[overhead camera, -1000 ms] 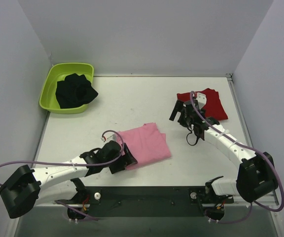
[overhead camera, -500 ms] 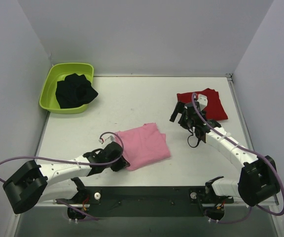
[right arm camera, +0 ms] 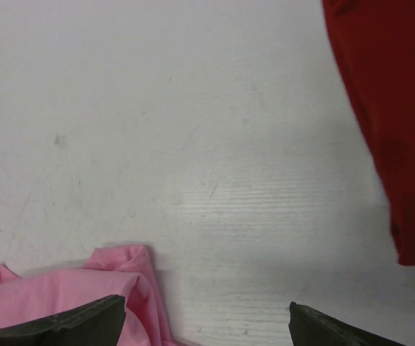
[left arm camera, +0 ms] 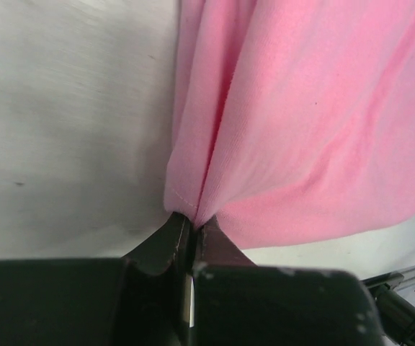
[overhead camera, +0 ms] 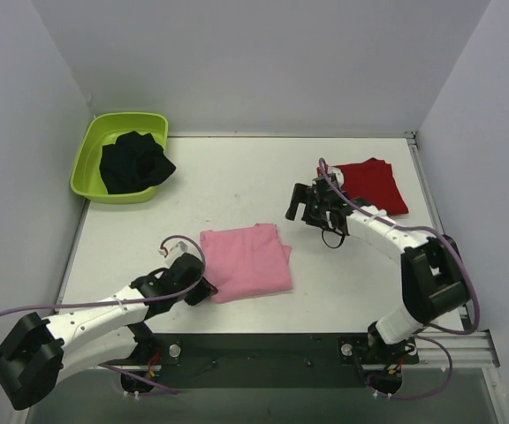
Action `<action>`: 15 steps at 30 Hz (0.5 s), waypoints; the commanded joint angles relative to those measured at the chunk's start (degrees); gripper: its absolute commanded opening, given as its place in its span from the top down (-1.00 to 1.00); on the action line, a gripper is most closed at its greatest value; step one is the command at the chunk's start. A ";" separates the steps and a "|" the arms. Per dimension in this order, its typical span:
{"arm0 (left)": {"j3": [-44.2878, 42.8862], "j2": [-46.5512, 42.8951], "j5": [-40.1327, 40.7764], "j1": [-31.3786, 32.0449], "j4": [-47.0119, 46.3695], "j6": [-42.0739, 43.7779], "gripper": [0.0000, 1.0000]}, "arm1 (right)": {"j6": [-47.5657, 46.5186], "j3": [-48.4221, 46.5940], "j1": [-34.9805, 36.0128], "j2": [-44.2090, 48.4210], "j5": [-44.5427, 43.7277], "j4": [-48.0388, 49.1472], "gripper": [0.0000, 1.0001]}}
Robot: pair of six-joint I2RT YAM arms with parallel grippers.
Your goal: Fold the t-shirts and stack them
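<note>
Pink t-shirt [overhead camera: 246, 262], near-left corner pinched in left claw [left arm camera: 192, 229]; right claw [overhead camera: 300, 203] wide; green tub [overhead camera: 91, 146] at worktop's far-left corner, red t-shirt [overhead camera: 374, 184] far-right.

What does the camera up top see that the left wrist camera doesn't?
Only the top view shows the green tub with black cloth in it, the red t-shirt and the open right gripper near it. Only the left wrist view shows, close up, the left gripper shut on the folded corner of the pink t-shirt. Both show the pink t-shirt lying on the white table.
</note>
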State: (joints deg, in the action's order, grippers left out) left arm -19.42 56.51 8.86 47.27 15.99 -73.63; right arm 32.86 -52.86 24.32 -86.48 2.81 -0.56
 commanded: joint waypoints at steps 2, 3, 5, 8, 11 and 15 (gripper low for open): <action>3.24 -4.91 -0.69 -5.24 6.16 3.22 1.00 | -1.84 -5.40 2.66 -8.69 10.98 -0.50 -0.93; 3.68 -5.44 -0.95 -5.51 6.16 3.40 1.00 | -1.66 -5.41 3.01 -9.40 11.08 -0.41 -0.93; 4.30 -6.50 -1.30 -6.92 6.42 3.75 1.00 | -0.08 -4.45 4.33 -10.46 11.25 0.03 -0.92; 5.18 -6.77 -2.27 -8.24 6.07 4.80 1.00 | 1.76 -2.78 5.74 -10.55 11.43 3.18 -0.92; 5.71 -6.50 -3.15 -9.03 5.11 5.42 1.00 | 2.99 -0.85 6.97 -10.47 10.90 5.38 -0.93; 5.97 -5.63 -3.76 -9.65 3.97 6.21 1.00 | 4.58 1.36 7.67 -10.29 10.99 8.73 -0.93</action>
State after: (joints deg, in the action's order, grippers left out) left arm -15.18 49.65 4.47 38.57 18.17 -69.89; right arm 35.05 -53.34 31.35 -98.08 13.21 4.16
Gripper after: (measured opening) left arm 0.047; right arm 0.962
